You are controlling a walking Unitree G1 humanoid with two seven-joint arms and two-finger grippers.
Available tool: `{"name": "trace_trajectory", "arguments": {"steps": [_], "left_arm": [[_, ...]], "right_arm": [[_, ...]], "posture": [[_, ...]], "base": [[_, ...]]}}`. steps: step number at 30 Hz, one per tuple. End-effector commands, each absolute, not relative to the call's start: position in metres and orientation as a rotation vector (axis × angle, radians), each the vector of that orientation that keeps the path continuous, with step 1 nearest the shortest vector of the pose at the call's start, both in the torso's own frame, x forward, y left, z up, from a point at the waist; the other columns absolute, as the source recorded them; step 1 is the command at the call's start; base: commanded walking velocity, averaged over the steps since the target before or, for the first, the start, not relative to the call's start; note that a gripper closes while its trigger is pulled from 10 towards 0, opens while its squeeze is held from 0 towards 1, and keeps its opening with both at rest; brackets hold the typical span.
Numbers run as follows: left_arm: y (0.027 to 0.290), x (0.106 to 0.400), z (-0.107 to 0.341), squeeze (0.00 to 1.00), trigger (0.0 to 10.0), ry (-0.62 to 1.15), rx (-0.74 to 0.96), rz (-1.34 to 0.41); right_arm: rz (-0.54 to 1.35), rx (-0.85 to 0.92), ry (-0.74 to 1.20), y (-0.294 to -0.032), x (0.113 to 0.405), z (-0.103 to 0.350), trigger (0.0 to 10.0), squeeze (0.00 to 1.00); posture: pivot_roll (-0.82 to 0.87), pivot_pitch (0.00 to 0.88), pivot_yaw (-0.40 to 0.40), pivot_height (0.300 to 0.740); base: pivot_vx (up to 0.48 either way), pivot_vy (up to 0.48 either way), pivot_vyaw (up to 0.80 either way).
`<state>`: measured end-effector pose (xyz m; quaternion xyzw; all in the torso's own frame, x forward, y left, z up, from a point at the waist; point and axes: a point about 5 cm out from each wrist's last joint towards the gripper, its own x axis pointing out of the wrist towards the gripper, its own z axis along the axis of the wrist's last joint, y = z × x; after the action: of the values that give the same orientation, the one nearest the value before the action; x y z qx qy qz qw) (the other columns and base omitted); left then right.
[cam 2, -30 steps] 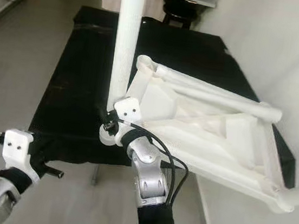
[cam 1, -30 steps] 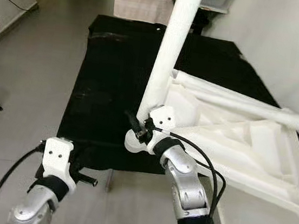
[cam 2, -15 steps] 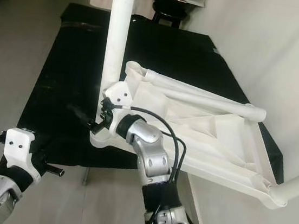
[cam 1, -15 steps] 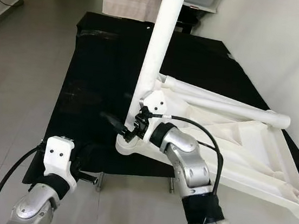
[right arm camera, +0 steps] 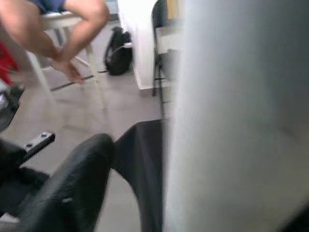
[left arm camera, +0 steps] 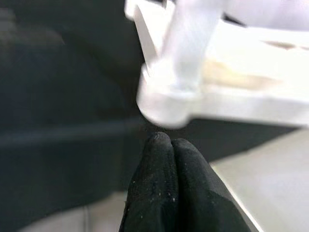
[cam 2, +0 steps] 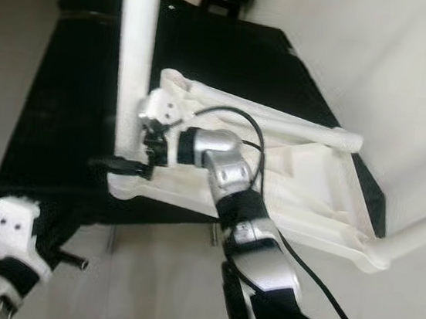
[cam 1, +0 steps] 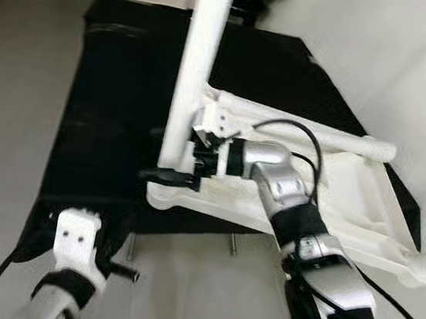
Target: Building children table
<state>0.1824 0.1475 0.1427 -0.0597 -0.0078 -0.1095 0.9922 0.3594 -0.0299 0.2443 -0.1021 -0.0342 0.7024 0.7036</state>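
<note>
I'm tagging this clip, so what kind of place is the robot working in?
Probably a room in a home: grey tiled floor, plain white wall, and a black-covered table holding the white children's table frame.

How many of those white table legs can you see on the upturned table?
3: an upright leg at the near-left corner beside the right gripper, one lying across the tabletop's far edge, one poking out at the right corner. A fourth may be hidden.

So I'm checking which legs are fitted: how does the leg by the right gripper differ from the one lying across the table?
The upright leg stands in the near corner of the upturned table, with the right gripper at its base. The lying leg rests flat across the frame's far edge, with no gripper on it. Both are plain white round tubes.
</note>
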Motion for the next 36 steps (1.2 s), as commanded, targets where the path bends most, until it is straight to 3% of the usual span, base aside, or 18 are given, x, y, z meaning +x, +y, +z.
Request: {"name": "trace_trajectory", "arguments": {"steps": [1,7,17,19,20,21,24,25,27,33,36], "left_arm": [[0.142,0.178,0.145,0.00,10.0,-0.009,-0.152,-0.234],[0.138,0.173,0.147,0.00,10.0,0.000,-0.160,-0.236],[0.136,0.174,0.148,0.00,10.0,0.007,-0.167,-0.235],[0.138,0.177,0.148,0.00,10.0,0.004,-0.162,-0.233],[0.138,0.177,0.148,0.00,10.0,0.004,-0.162,-0.233],[0.140,0.179,0.148,0.00,10.0,-0.003,-0.155,-0.226],[0.141,0.180,0.148,0.00,10.0,-0.004,-0.153,-0.225],[0.143,0.183,0.147,0.00,10.0,-0.009,-0.147,-0.219],[0.147,0.189,0.146,0.00,10.0,-0.016,-0.137,-0.211],[0.153,0.202,0.139,0.00,10.0,-0.013,-0.114,-0.211],[0.154,0.206,0.137,0.00,10.0,-0.010,-0.112,-0.211]], "right_arm": [[1.666,-0.214,-0.005,-0.024,0.355,0.235,0.0,0.00],[1.721,-0.267,0.023,-0.030,0.358,0.235,0.0,0.00],[1.584,-0.250,-0.078,-0.035,0.370,0.254,0.0,0.00],[1.366,-0.285,-0.143,-0.029,0.379,0.260,0.0,0.00],[1.366,-0.285,-0.143,-0.029,0.379,0.260,0.0,0.00],[1.039,-0.236,-0.189,-0.022,0.389,0.260,0.0,0.00],[0.966,-0.219,-0.196,-0.021,0.391,0.259,0.0,0.00],[0.762,-0.113,-0.161,-0.022,0.390,0.245,0.0,0.00],[0.554,-0.008,-0.125,-0.014,0.376,0.224,0.0,0.00],[0.520,0.047,-0.155,0.027,0.365,0.228,0.0,0.00],[0.504,0.061,-0.151,0.034,0.367,0.231,0.0,0.00]], "posture": [[-0.04,0.285,-0.208,0.740],[-0.05,0.299,-0.210,0.740],[-0.06,0.279,-0.211,0.740],[-0.07,0.252,-0.220,0.740],[-0.07,0.252,-0.220,0.740],[-0.08,0.243,-0.223,0.740],[-0.08,0.243,-0.223,0.740],[-0.10,0.218,-0.215,0.740],[-0.11,0.203,-0.198,0.740],[-0.10,0.128,-0.178,0.740],[-0.10,0.110,-0.180,0.740]], "base": [[0.000,0.000,0.00],[0.000,0.000,0.00],[0.000,0.000,0.00],[0.000,0.000,0.00],[0.000,0.000,0.00],[0.000,0.000,0.00],[0.000,0.000,0.00],[0.000,0.000,0.00],[0.000,0.000,0.00],[0.000,0.000,0.00],[0.000,0.000,0.00]]}}
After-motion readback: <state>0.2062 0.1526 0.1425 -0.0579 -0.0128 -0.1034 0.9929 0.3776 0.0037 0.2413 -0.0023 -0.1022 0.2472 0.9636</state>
